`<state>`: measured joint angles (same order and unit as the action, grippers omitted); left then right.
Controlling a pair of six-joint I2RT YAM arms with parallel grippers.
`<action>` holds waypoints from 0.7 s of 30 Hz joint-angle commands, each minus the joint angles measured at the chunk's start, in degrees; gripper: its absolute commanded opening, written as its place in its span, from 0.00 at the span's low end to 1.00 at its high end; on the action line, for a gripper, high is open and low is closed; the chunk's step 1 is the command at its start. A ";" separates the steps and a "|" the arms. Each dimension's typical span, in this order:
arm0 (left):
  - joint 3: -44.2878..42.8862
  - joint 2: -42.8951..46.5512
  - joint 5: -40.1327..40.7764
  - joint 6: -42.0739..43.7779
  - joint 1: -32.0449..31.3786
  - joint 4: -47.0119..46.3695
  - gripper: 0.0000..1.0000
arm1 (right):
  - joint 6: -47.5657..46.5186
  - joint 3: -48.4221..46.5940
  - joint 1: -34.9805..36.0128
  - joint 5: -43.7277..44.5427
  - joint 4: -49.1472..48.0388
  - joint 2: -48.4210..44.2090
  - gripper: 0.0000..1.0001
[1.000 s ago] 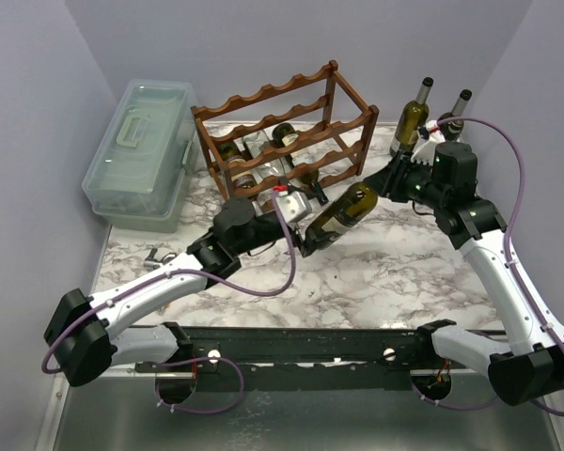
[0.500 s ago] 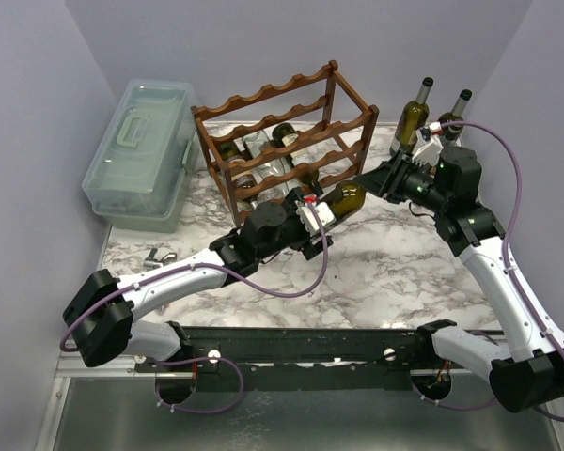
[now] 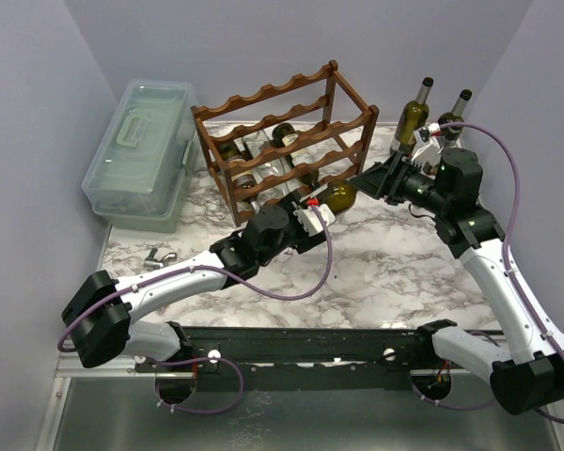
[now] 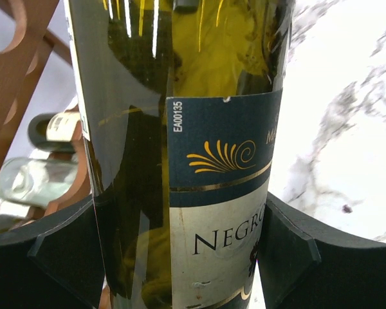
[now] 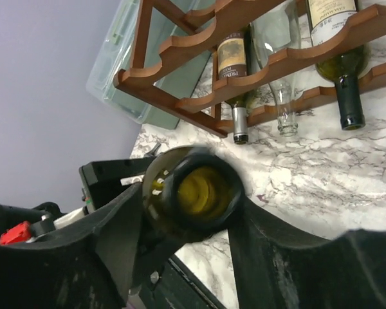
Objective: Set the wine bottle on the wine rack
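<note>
Handover step. The wine bottle (image 4: 219, 161) lies between the left tool (image 4: 180, 225) and the right tool (image 5: 193, 199), clear of the worktop (image 3: 385, 272). The left tool is clamped on its labelled body. The right tool straddles its neck; whether it grips or stands loose cannot be told. Confirm the left hold before backing the right tool off. The wine rack (image 5: 289, 59) stands just ahead of the left tool: aim for a free cradle, bottle square to the rails

The wine bottle (image 4: 199, 71) is glowing olive-green, wearing a navy label (image 4: 219, 154) with gold swirls; the wine rack (image 3: 335, 94) is showing reddish-brown against the grey-veined white marble surface (image 3: 385, 268).
</note>
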<state>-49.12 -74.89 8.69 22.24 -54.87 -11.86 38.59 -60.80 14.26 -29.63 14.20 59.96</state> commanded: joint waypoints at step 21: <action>10.19 7.69 -13.42 41.66 -0.20 5.71 0.00 | -23.30 -3.42 3.16 -1.91 29.17 0.84 0.89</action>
<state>-37.04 -69.87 -0.56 58.52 -55.27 -2.76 16.38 -67.48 16.03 -26.37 40.82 61.80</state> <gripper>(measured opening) 0.771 0.885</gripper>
